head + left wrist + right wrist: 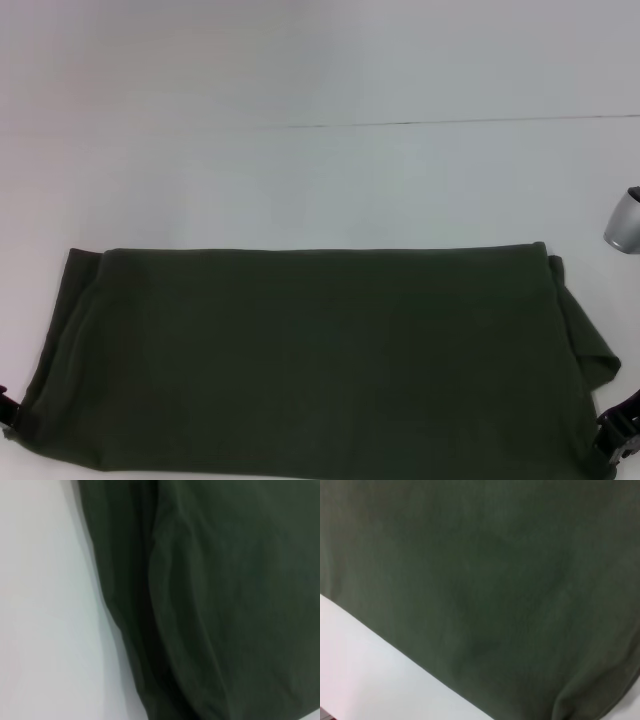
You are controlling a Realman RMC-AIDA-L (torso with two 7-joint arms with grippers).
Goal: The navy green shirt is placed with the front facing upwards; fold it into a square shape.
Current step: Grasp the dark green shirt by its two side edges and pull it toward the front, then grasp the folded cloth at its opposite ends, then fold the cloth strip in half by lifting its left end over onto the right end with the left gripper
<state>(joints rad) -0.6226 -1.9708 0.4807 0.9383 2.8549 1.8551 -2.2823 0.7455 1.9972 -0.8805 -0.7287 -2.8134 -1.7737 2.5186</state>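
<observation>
Left gripper (5, 408): only a dark sliver shows at the near left corner of the cloth; it is clenched, most likely on the cloth
Right gripper (618, 432): black hardware at the near right corner, at the cloth's edge; most likely grasping it
Navy green shirt (310, 360): lies flat on the white table (320, 180), already doubled into a wide band with plain fabric up, no lettering showing
Right edge: a loose flap spills past the band's outline
Handling: likely light, soft and limp, prone to sagging and wrinkling; not fragile
Where to hold: probably the two near corners, pinching all layers together
Far right: grey metal part (625, 222), well apart from the cloth
</observation>
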